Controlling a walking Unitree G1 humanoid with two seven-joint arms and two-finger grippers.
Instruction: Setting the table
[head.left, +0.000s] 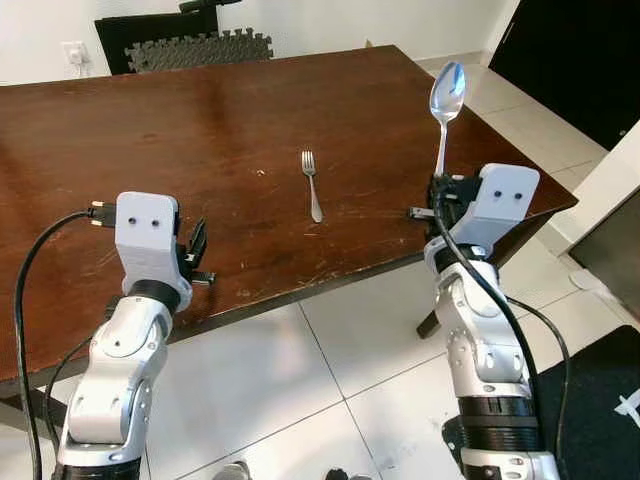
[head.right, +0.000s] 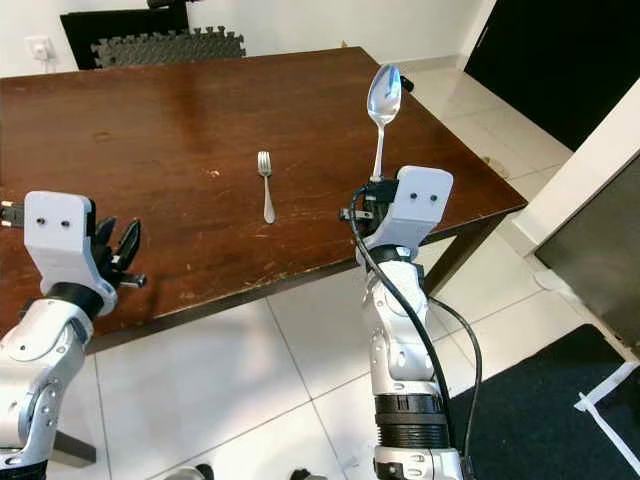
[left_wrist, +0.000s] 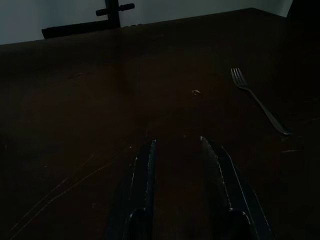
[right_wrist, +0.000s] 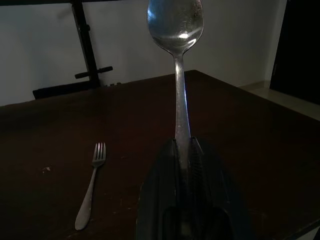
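the right pincer (head.left: 441, 185) pinches a shiny silver metal spoon (head.left: 446, 110) upright above the dark brown wooden tabletop (head.left: 230, 130), well right of the small silver fork (head.left: 312, 185). held by its thin handle, it might slip or tip. the left pincer (left_wrist: 177, 165) is spread, holding nothing.

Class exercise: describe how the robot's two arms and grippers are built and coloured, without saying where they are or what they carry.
Both arms are jointed silver metal segments with black bands. The left gripper and right gripper each sit on a pale grey boxy wrist block marked with two dark dots. Each has two long black fingers. Black cables loop along both arms.
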